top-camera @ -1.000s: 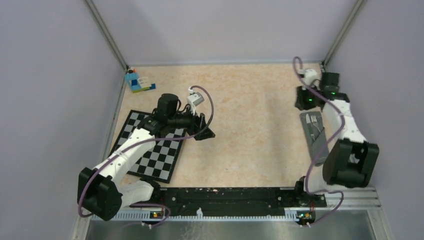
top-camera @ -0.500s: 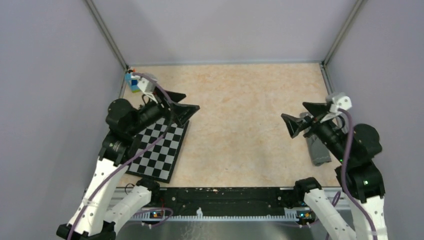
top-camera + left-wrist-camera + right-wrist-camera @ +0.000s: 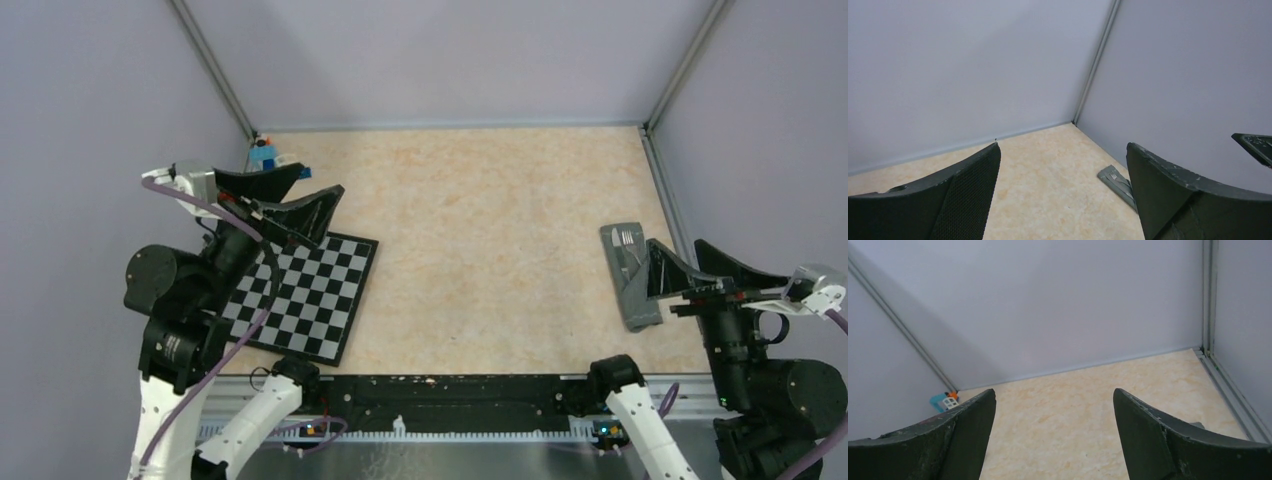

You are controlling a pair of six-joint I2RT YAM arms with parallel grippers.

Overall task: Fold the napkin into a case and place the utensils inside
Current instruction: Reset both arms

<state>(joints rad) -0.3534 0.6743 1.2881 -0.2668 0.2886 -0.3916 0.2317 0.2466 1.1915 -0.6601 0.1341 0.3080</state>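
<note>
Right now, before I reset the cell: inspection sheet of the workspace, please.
Surface: tabletop, beige and mottled.
Job's things: case lies flat near the right edge; fork tines show at its far end; knife visible beside them.
Clutter: checkered mat on the left side; toy-brick block in the far-left corner.
Grippers: left gripper open, empty, raised above the mat's far edge; right gripper open, empty, raised near the case.
Cables: purple cable loops along the left arm; another on the right arm.
Surroundings: plain walls on three sides, metal corner posts.
</note>
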